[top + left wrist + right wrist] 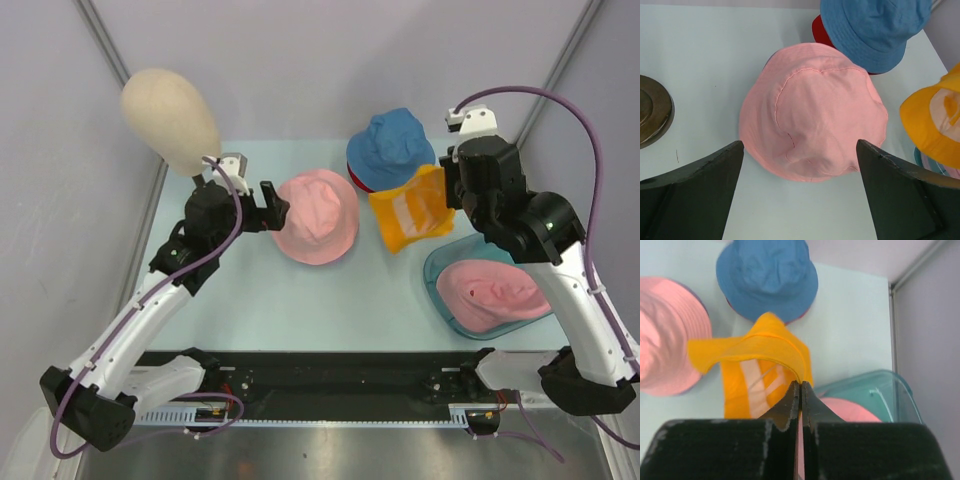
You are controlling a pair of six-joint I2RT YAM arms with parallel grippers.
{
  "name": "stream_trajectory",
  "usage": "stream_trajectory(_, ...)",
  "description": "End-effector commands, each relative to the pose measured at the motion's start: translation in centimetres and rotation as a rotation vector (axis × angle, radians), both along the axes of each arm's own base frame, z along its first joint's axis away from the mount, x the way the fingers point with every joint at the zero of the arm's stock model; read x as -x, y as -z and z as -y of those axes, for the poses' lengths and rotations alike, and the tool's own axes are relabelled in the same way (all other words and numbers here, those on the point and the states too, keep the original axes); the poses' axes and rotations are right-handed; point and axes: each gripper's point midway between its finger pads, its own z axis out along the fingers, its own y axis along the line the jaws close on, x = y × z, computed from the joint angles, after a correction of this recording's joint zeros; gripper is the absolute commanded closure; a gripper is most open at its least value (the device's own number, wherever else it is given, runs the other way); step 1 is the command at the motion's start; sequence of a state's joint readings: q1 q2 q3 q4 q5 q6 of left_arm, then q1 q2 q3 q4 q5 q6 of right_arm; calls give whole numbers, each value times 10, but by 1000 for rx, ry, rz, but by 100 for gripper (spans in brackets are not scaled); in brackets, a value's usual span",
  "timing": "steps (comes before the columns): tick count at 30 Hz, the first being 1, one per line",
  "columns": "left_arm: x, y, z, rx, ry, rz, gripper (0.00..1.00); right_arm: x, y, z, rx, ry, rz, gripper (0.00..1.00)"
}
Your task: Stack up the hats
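We see a pale blue tabletop (pixel 260 290) carrying a soft pink fabric bucket hat (pixel 318 216) crown-up at its middle, a blue fabric bucket hat (pixel 392 145) lying on a red one (pixel 816 31) farther back, and a translucent teal plastic tray (pixel 432 275) at the right holding another pink hat (pixel 490 292). Between blue hat and tray, the crumpled orange fabric bucket hat (pixel 412 208) hangs pinched in the closed right hand (pixel 800 385), while the left hand (pixel 275 207) sits spread wide just beside the middle pink hat, gripping nothing

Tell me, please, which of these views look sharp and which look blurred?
Top external: soft even light, hardly any shadow, orange hat sharp. Left wrist: pink hat crisp, dark fingers slightly soft. Right wrist: near fingers clearer, blue hat blurred.
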State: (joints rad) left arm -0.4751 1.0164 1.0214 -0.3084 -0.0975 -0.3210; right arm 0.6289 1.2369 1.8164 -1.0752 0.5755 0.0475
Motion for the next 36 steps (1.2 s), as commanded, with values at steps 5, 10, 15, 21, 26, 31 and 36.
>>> stream_trajectory(5,3,-43,1,47,24,94,0,-70,-26,-44,62,-1,127,100)
stream_trajectory(10,9,-49,-5,54,8,104,0,-104,-42,-60,65,54,154,100)
stream_trajectory(15,15,-48,-11,49,-7,104,0,-131,-60,-84,77,58,196,100)
stream_trajectory(21,21,-48,-18,47,-30,108,0,-126,-67,-156,85,-123,260,100)
stream_trajectory(26,25,-43,-22,61,-40,90,0,-100,-47,-218,72,-293,234,100)
stream_trajectory(31,26,-43,-20,92,-33,81,0,-80,-27,-260,21,-390,184,100)
stream_trajectory(36,26,-43,-26,100,-55,75,0,-60,-16,-287,13,-482,153,100)
